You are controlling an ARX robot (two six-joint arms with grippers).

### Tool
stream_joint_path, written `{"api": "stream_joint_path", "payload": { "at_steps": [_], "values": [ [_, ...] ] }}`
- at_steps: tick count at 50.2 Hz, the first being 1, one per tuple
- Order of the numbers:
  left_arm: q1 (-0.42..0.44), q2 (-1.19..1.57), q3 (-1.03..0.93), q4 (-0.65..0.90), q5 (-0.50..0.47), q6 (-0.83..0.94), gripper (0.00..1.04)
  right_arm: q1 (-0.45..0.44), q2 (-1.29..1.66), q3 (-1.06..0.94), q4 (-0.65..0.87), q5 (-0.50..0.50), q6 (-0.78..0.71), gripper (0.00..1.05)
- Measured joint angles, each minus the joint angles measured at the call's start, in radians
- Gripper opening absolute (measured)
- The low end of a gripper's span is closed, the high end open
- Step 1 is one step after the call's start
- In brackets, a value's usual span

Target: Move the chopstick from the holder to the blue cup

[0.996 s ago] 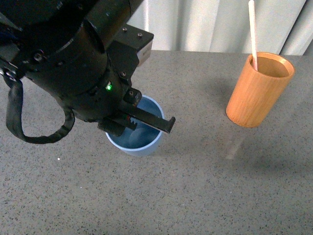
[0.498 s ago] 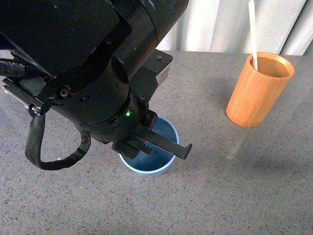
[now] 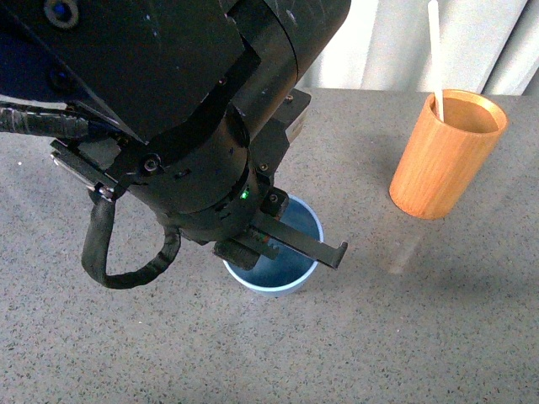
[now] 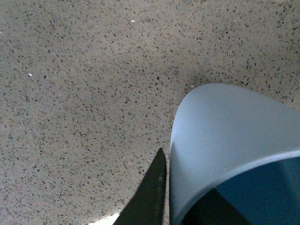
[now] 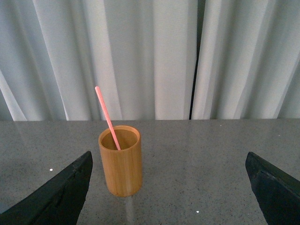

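The blue cup [image 3: 299,220] is held near the middle of the table, partly under my left arm. My left gripper [image 3: 282,244] is shut on its rim, one finger outside the wall and one inside. In the left wrist view the blue cup [image 4: 225,136] fills the frame's lower right, with the left gripper [image 4: 183,187] pinching its wall. The orange-brown holder [image 3: 445,156] stands upright at the far right, and the pale pink chopstick [image 3: 434,59] leans inside it. In the right wrist view, my open right gripper [image 5: 168,157] faces the holder [image 5: 121,161] and chopstick [image 5: 107,117] from a distance.
The speckled grey table [image 3: 404,337] runs to a back edge below white curtains [image 3: 379,42]. A black cable loop [image 3: 126,261] hangs from the left arm. The left arm's bulk hides the table's left and far-left parts.
My left arm has moved right and nearer the camera, carrying the blue cup with it toward the holder's side. Holder and chopstick have not moved.
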Motion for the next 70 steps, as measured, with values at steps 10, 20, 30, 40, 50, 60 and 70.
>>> {"api": "stream_joint_path", "payload": {
  "at_steps": [10, 20, 30, 40, 50, 60, 70],
  "values": [
    [0.003, 0.008, 0.003, -0.006, 0.008, -0.008, 0.45, 0.0, 0.0, 0.0, 0.0, 0.0, 0.0, 0.95],
    [0.029, -0.003, 0.025, -0.022, 0.012, -0.009, 0.82, 0.0, 0.0, 0.0, 0.0, 0.0, 0.0, 0.95],
    [0.08, -0.059, 0.072, -0.05, 0.02, -0.007, 0.98, 0.0, 0.0, 0.0, 0.0, 0.0, 0.0, 0.95],
    [0.123, -0.116, 0.077, -0.047, 0.027, -0.011, 0.98, 0.0, 0.0, 0.0, 0.0, 0.0, 0.0, 0.95],
    [0.235, -0.354, -0.118, 0.403, -0.152, -0.052, 0.98, 0.0, 0.0, 0.0, 0.0, 0.0, 0.0, 0.95],
    [0.325, -0.568, -0.349, 0.841, -0.25, -0.008, 0.98, 0.0, 0.0, 0.0, 0.0, -0.001, 0.0, 0.95],
    [0.375, -0.64, -0.531, 0.987, -0.002, 0.058, 0.66, 0.0, 0.0, 0.0, 0.0, 0.002, 0.0, 0.95]
  ]
}}
